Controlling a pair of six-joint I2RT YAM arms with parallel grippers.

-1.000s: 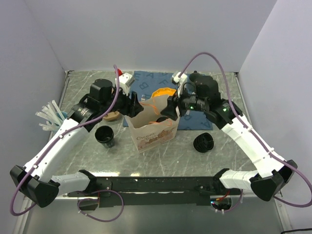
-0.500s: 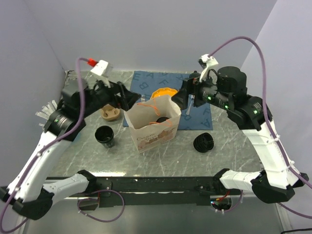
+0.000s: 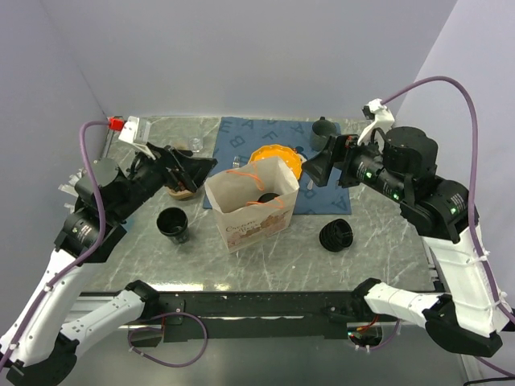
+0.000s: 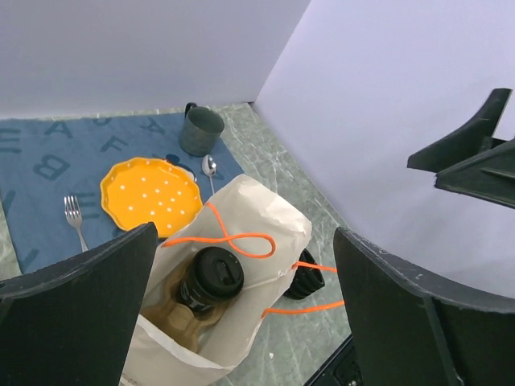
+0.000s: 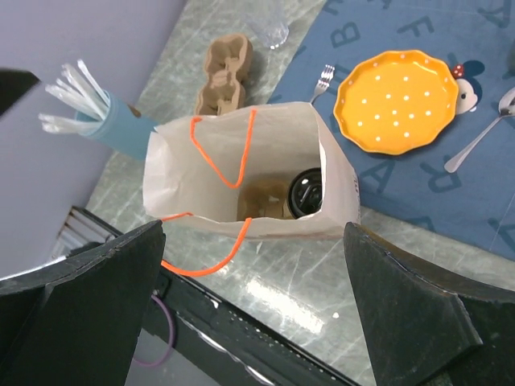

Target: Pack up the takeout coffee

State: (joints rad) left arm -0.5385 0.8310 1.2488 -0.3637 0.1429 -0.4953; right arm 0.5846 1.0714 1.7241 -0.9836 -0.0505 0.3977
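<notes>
The takeout coffee (image 4: 213, 277), a black cup with a lid, stands in a brown carrier inside the open paper bag (image 3: 251, 215) mid-table. It also shows as the takeout coffee (image 5: 307, 193) deep in the bag (image 5: 193, 161). Left of the bag, an open black cup (image 3: 173, 223) sits on the table. A black ribbed cup (image 3: 336, 235) lies on its side to the bag's right. My left gripper (image 3: 201, 167) hangs open above the bag's left side, holding nothing. Up at the bag's right, my right gripper (image 3: 314, 170) is open and holds nothing.
An orange plate (image 3: 273, 157), a fork (image 4: 74, 215) and a spoon (image 4: 209, 166) lie on the blue mat behind the bag, with a dark green mug (image 3: 323, 127) farther back. A brown cup carrier (image 3: 183, 190) and a blue cup of straws (image 5: 121, 129) stand at the left.
Both grippers have let go of the bag's rim, opened wide, and risen up and away to either side. The bag stays upright and open.
</notes>
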